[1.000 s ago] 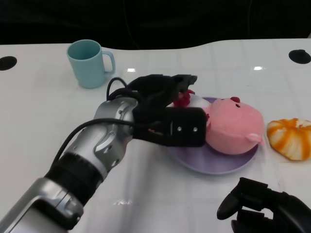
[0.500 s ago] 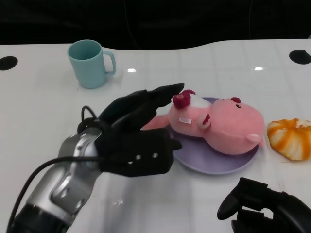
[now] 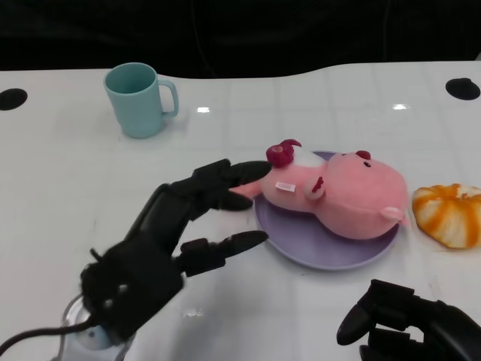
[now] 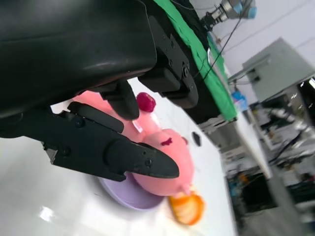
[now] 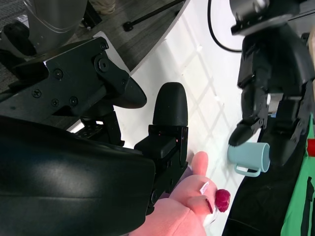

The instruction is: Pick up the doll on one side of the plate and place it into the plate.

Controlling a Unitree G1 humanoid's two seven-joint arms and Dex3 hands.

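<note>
While our left hand [image 3: 176, 241] hangs empty with fingers spread, the doll [image 3: 342, 193] lies on the plate [image 3: 301, 248]; our right hand [image 3: 409, 327] curls on nothing. Risk, as we judge it: fingertips snagging the doll's leg and dragging it off.

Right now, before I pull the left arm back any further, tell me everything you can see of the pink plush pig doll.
The pink plush pig doll is soft fabric with a fat rounded body, dark red trimmings and a small white tag. It lies on its side across the round purple plate, its leg end overhanging the plate's left rim. The left hand is open beside it, upper fingertips close to that end; whether they touch it is unclear. An orange-and-white striped plush sits just right of the plate.
</note>
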